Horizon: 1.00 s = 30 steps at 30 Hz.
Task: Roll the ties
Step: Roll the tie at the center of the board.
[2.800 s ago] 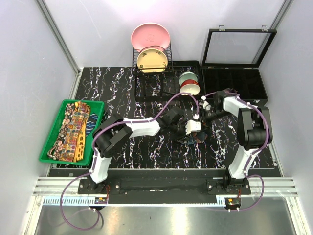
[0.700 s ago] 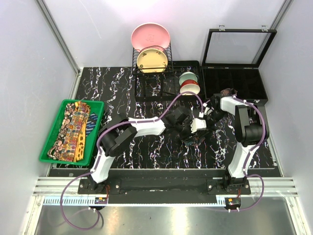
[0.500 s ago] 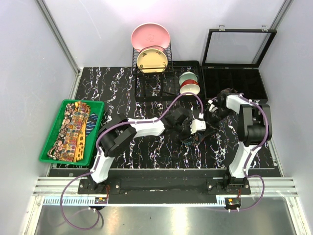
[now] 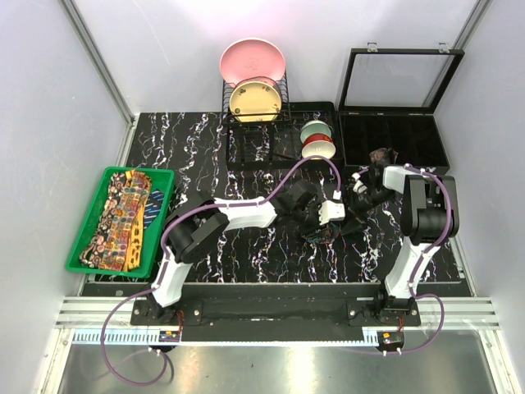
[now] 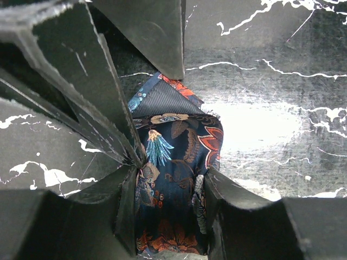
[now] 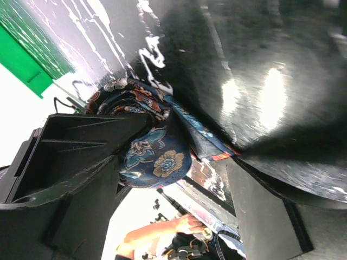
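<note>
The left tool (image 5: pixel 171 184) is pinching the dark tie (image 5: pixel 173 141) between its two fingers, the blue-brown cloth with reddish leaves bunching up in the gap. The right tool (image 6: pixel 173 162) is standing spread, with a folded wad of the same tie lying against one finger (image 6: pixel 81 179) and apart from the other. From above, both tools are meeting over the middle of the tabletop (image 4: pixel 189 156), just right of centre, and their black bodies are covering nearly all of the tie there. How much of it is rolled is impossible to judge. In the left wrist view, dark wedge-shaped parts are blocking the upper left corner, and the tie's lower end is just inside the frame.

A small brownish coil (image 4: pixel 380 154) is sitting at the front edge of the black case (image 4: pixel 394 139), too small to make out further. The case lid is standing open. At the far left, yellow-orange paisley ties (image 4: pixel 123 217) are lying in a green bin (image 4: pixel 82 242). A dish rack (image 4: pixel 254 115) holding a pink plate (image 4: pixel 252 59) is standing at the back, with stacked bowls (image 4: pixel 317 141) beside it. The tabletop is black marble with white veins, and pale walls (image 4: pixel 49 123) are enclosing it.
</note>
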Motion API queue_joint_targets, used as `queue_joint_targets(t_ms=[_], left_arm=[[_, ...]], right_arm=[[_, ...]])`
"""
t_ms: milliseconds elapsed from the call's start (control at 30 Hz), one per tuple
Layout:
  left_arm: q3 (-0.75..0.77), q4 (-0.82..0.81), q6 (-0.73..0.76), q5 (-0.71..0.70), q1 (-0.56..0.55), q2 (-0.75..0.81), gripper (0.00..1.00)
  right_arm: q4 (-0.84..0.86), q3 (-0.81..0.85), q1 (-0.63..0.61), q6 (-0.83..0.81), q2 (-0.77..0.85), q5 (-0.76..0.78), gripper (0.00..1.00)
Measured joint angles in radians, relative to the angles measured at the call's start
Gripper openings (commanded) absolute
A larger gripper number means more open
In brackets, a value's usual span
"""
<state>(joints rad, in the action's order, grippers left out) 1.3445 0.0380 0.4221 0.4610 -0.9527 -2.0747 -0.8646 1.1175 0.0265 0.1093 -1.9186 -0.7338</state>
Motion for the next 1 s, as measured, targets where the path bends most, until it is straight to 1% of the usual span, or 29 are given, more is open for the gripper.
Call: queue_joint_targets(t_ms=[133, 200, 267, 367, 533, 733, 833, 1000], left_arm=[[0.0, -0.003, 0.003, 0.003, 0.004, 0.0, 0.13], [-0.001, -0.005, 0.004, 0.005, 0.004, 0.0, 0.11], [-0.002, -0.006, 0.005, 0.008, 0.005, 0.0, 0.11], [-0.005, -0.01, 0.005, 0.021, 0.013, 0.0, 0.11], [-0.005, -0.008, 0.016, 0.036, 0.034, 0.0, 0.11], [-0.01, -0.011, 0.021, 0.049, 0.05, 0.0, 0.1], [-0.01, -0.011, 0.026, 0.051, 0.05, 0.0, 0.1], [-0.01, -0.011, 0.027, 0.052, 0.05, 0.0, 0.09]], right_arm=[[-0.002, -0.016, 0.069, -0.004, 0.006, -0.002, 0.9], [0.009, -0.024, 0.1, 0.0, 0.018, 0.003, 0.89], [0.034, -0.042, 0.118, 0.013, 0.032, -0.002, 0.89], [0.089, -0.087, 0.117, 0.051, 0.04, -0.057, 0.88], [0.18, -0.171, 0.116, 0.104, 0.05, -0.157, 0.82], [0.274, -0.23, 0.111, 0.15, 0.072, -0.189, 0.75], [0.33, -0.243, 0.096, 0.198, 0.085, -0.183, 0.75], [0.443, -0.272, 0.085, 0.225, 0.199, -0.06, 0.78]])
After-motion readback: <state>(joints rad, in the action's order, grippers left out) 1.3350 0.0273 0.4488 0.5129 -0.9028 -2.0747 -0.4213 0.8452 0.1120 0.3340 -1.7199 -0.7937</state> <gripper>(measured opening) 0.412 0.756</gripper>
